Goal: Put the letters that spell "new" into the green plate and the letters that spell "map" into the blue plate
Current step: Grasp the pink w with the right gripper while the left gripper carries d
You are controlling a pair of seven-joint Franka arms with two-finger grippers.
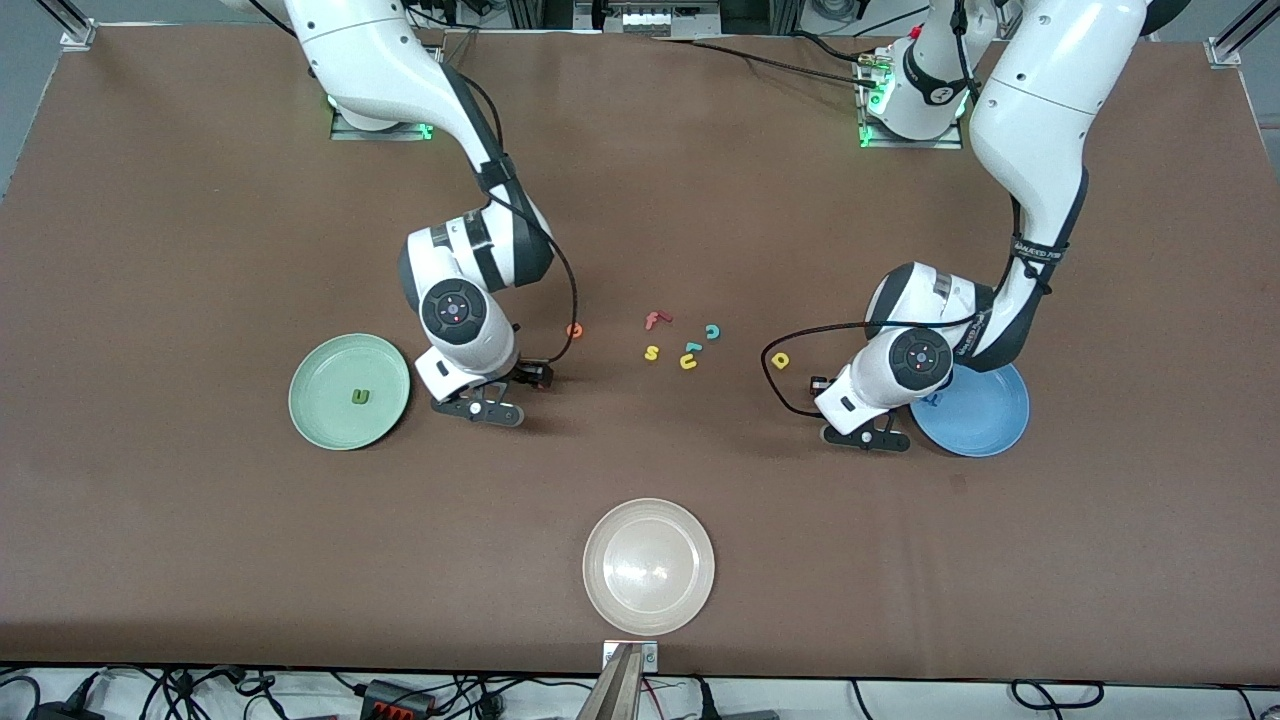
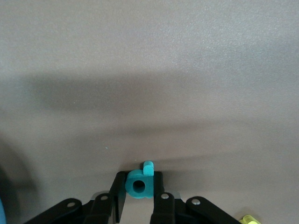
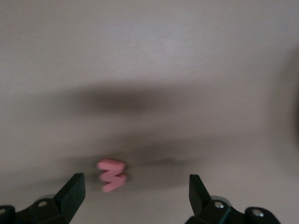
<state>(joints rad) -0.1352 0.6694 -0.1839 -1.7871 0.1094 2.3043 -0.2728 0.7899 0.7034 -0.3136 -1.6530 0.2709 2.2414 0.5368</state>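
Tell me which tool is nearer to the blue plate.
Left. The left tool, shut on the teal p, sits right beside the blue plate. The right tool is open beside the green plate, over the pink w.

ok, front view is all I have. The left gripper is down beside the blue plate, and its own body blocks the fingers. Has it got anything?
Observer: Yes. The left wrist view shows the left gripper shut on the teal p.
Operator: And the right one?
Observer: The right gripper is open. The pink w lies flat on the table below its raised fingers, touching neither.
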